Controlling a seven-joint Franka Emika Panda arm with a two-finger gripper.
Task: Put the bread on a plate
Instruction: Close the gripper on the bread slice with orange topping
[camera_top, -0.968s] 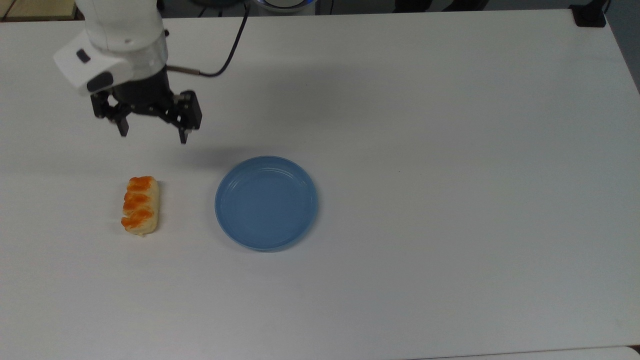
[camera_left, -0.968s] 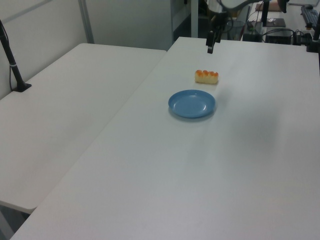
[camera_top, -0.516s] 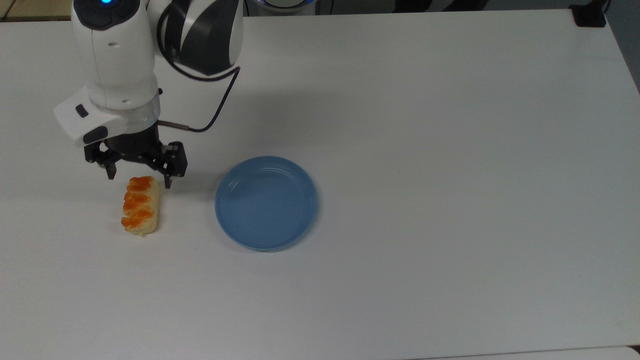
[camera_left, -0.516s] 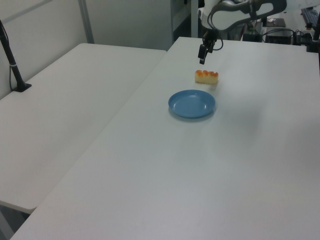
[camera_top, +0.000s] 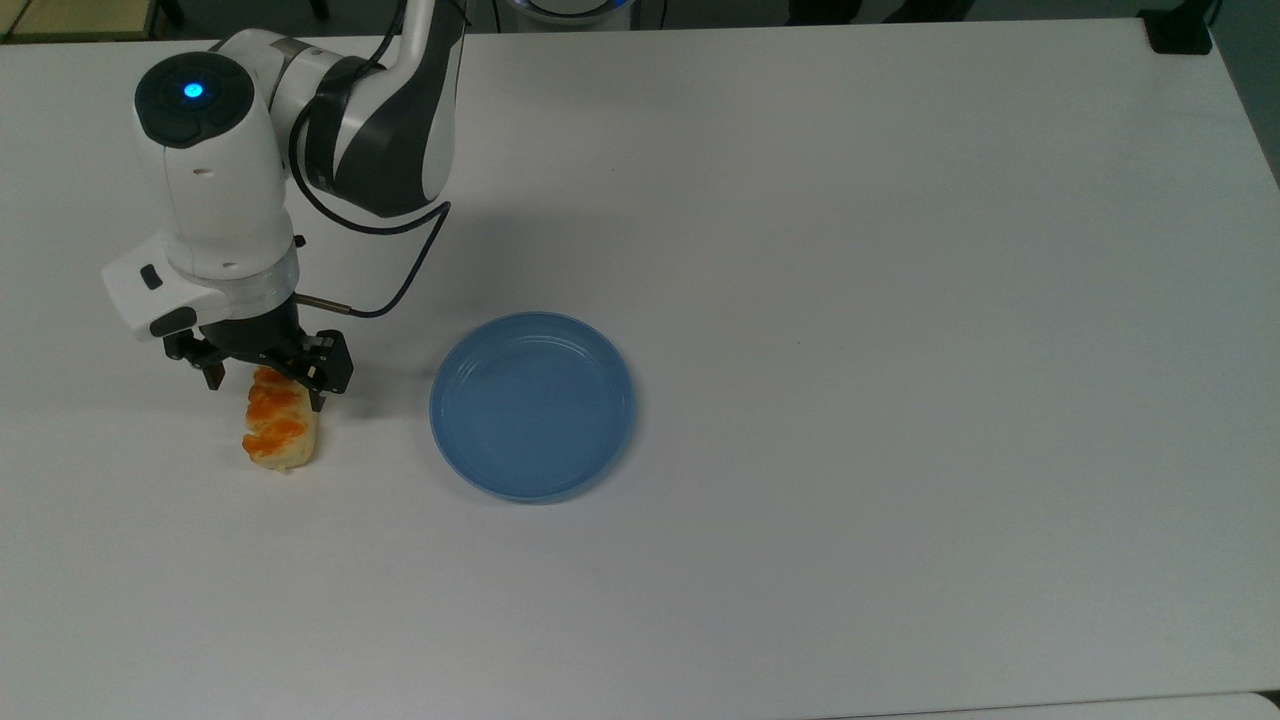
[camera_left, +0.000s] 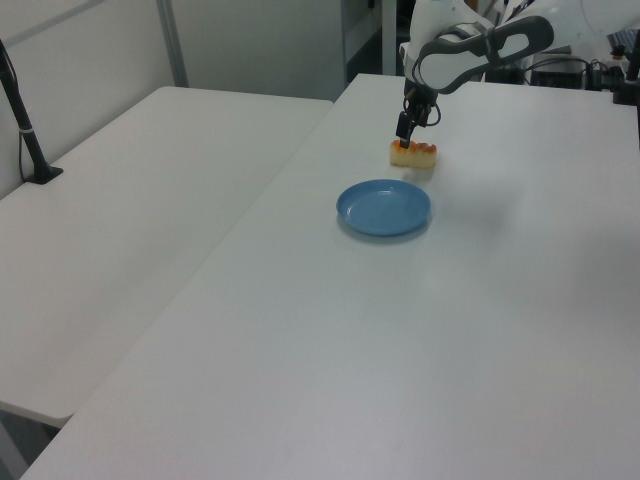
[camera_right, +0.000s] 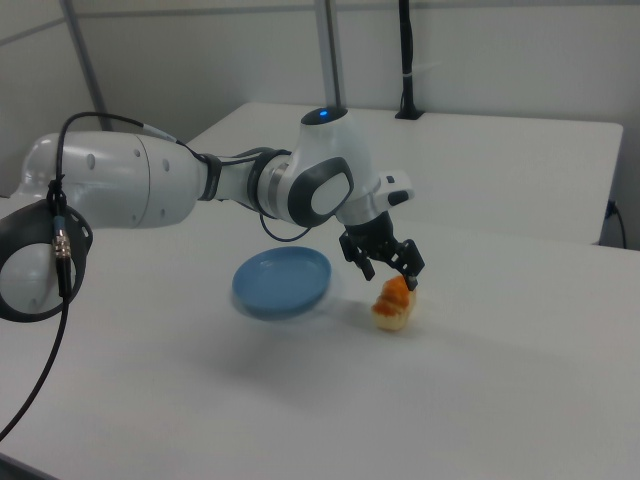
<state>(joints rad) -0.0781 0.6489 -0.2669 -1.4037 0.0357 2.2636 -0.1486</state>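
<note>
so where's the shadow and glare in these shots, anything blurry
Top view: a soft arm shadow falls on the table behind the plate, and faint sheen lies across the table's lower half. Right view: the plate looks about as clear at its edges as the bread and gripper. Left view: even light, a dim shadow on the table right of the plate.
</note>
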